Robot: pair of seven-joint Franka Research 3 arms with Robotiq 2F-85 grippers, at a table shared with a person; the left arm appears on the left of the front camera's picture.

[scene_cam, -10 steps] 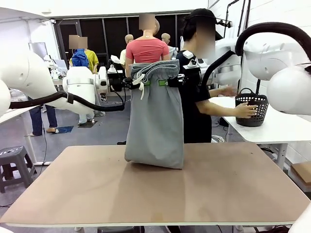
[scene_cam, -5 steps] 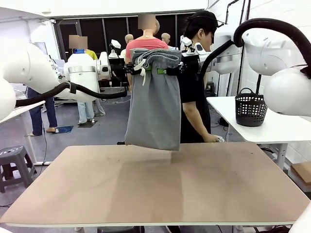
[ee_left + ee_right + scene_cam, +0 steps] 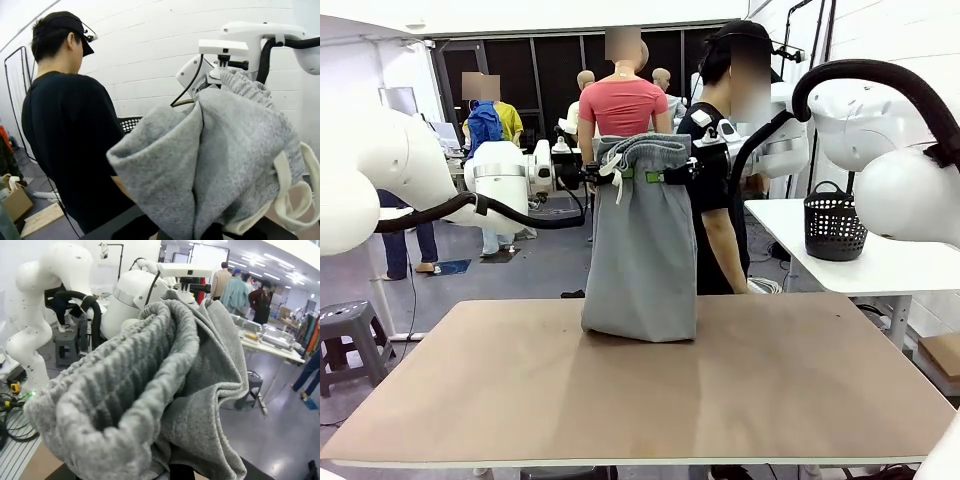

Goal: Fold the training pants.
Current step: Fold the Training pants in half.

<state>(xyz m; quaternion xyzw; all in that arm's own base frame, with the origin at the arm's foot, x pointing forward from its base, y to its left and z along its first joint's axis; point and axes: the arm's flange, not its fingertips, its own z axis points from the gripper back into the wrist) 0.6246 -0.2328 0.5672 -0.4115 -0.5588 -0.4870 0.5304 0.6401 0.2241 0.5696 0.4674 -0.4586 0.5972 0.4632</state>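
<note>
The light grey training pants [image 3: 640, 255] hang by their waistband above the far middle of the brown table [image 3: 640, 390]. Their lower end hangs straight, down at the tabletop. My left gripper [image 3: 612, 172] is shut on the left end of the waistband, by the white drawstring [image 3: 611, 168]. My right gripper [image 3: 665, 176] is shut on the right end. In the left wrist view the grey waistband [image 3: 220, 150] and the drawstring [image 3: 292, 195] bulge up close. The right wrist view shows the ribbed waistband [image 3: 145, 385] folded over just before the camera.
A person in a black shirt [image 3: 715, 205] stands at the far side of the table, right behind the pants. A black mesh basket [image 3: 837, 222] sits on a white side table [image 3: 880, 262] at the right. The near half of the brown table is bare.
Both arms lifted the pants clear of the table, then lowered them, so the lower end is down at it again. The person let go of the basket and stayed behind the pants.
</note>
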